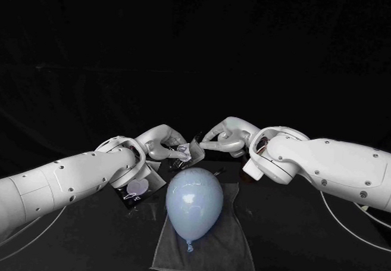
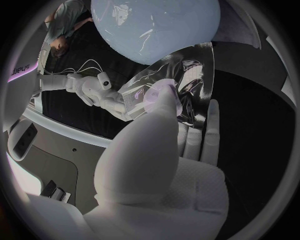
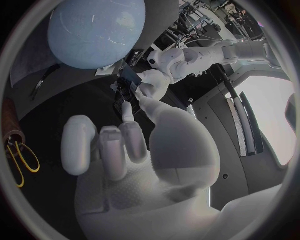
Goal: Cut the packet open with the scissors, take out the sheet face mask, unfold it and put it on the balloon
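- left hand: just left of centre in the head view. Thumb pressed down on a glossy sheet, the other fingers straight and side by side behind it, so it pinches the sheet.
- right hand: just right of centre, facing the left hand. One finger and the thumb reach out to the sheet's other edge and look to pinch it. The remaining fingers are curled toward the palm and touch nothing.
- glossy sheet: held in the air between the two hands, above the top end of the balloon and off the surface. It is thin, crinkled, opaque and shiny, with dark reflections in the left wrist view. Cannot tell whether it is the mask or the packet film.
- balloon: pale blue, smooth, glossy, egg-shaped. It lies lengthwise at centre-bottom of the frame, knot end toward the bottom edge.
- towel: grey, soft, matte, rectangular. It lies flat under the balloon.
- dark flat piece: lies on the surface just left of the balloon, below the left wrist. It has a pale oval on it; detail is too small to read.
- scissors: yellow loop handles at the rim of the right wrist view, well apart from both hands.
- surface: black, matte.
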`<state>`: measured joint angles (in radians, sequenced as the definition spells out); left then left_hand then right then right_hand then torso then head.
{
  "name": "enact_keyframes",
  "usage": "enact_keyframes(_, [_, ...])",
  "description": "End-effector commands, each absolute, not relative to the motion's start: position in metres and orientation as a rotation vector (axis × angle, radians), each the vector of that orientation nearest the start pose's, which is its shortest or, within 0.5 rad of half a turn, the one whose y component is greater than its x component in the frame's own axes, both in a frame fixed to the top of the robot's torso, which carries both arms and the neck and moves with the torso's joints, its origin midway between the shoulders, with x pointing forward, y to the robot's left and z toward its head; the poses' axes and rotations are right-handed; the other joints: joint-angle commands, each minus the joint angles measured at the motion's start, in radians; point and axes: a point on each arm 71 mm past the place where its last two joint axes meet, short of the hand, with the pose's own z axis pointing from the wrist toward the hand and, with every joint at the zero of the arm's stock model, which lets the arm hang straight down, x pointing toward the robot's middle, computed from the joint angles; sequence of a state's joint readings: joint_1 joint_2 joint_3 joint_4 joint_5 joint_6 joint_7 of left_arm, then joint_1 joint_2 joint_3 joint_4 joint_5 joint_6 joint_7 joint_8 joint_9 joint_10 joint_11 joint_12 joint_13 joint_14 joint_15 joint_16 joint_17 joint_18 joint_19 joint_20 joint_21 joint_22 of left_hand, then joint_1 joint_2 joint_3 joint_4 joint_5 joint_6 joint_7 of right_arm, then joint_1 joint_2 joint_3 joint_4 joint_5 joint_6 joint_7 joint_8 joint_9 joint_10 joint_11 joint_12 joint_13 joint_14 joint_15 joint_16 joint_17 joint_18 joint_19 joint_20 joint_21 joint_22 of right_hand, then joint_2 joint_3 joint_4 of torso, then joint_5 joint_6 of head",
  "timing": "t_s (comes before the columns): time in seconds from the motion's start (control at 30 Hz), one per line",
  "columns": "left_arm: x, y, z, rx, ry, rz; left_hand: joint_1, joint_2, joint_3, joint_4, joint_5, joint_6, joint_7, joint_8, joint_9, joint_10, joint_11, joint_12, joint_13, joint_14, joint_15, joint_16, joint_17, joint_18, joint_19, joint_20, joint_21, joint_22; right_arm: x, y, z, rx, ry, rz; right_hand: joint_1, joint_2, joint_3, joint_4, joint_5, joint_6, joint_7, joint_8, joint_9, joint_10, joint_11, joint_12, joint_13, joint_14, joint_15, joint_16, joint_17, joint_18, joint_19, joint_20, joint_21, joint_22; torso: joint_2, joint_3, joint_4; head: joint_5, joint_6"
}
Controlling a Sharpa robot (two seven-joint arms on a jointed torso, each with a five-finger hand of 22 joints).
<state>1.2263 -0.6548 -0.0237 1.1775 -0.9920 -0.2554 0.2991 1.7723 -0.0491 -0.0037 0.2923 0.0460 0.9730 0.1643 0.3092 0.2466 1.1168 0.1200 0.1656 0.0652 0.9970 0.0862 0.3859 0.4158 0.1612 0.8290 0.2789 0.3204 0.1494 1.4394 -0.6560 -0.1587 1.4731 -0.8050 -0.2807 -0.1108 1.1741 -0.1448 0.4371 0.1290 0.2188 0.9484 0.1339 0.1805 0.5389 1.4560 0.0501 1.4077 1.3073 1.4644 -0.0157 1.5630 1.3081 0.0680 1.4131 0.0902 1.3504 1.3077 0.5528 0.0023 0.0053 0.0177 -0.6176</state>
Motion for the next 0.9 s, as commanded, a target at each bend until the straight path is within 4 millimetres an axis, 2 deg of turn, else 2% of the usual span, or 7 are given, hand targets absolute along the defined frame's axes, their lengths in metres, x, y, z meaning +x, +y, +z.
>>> enact_keyframes(0.03, [0.5452,0.1919,-0.1758,-0.091,1.6,-1.064,0.007,0.0,0.005,0.0,0.002,0.002,0.007,-0.004,0.0,-0.001,0.007,-0.005,0.0,0.0,0.005,-0.006,0.001,0.015,-0.001,0.001,0.007,0.002,0.5132,-0.1241,-0.1211,0.206,1.788,0.993,0.014,-0.005,0.002,-0.01,0.006,0.009,0.0,0.0,0.001,0.007,0.002,0.005,0.122,0.102,0.0,0.003,0.244,-0.004,0.009,0.001,0.004,0.039,0.0,-0.0005,0.0007,0.0,0.0])
enact_keyframes(0.63, [0.545,0.1915,-0.1757,-0.094,1.601,-1.068,0.004,-0.002,0.006,0.0,0.002,0.001,0.009,-0.006,-0.001,-0.002,0.009,-0.007,0.0,0.0,0.006,-0.007,0.001,0.015,-0.002,0.001,0.007,0.002,0.5153,-0.121,-0.1253,0.168,1.79,0.954,0.048,-0.007,0.017,-0.036,0.013,0.019,-0.003,0.005,0.006,0.009,-0.001,0.009,0.126,0.103,-0.003,0.004,0.247,-0.005,0.012,-0.002,0.008,0.044,0.0,-0.0005,0.0006,0.0,-0.003])
enact_keyframes(0.9, [0.5449,0.1915,-0.1756,-0.101,1.602,-1.072,0.004,-0.002,0.006,0.0,0.002,0.001,0.009,-0.006,-0.001,-0.002,0.009,-0.007,0.0,0.0,0.006,-0.007,0.001,0.015,-0.002,0.001,0.007,0.002,0.515,-0.1197,-0.1261,0.148,1.795,0.935,0.06,-0.003,0.025,-0.046,0.0,0.028,-0.006,0.011,0.009,0.01,-0.004,0.009,0.127,0.104,-0.006,0.004,0.249,-0.006,0.013,-0.004,0.009,0.047,0.0,-0.0004,-0.0002,0.0,-0.005])
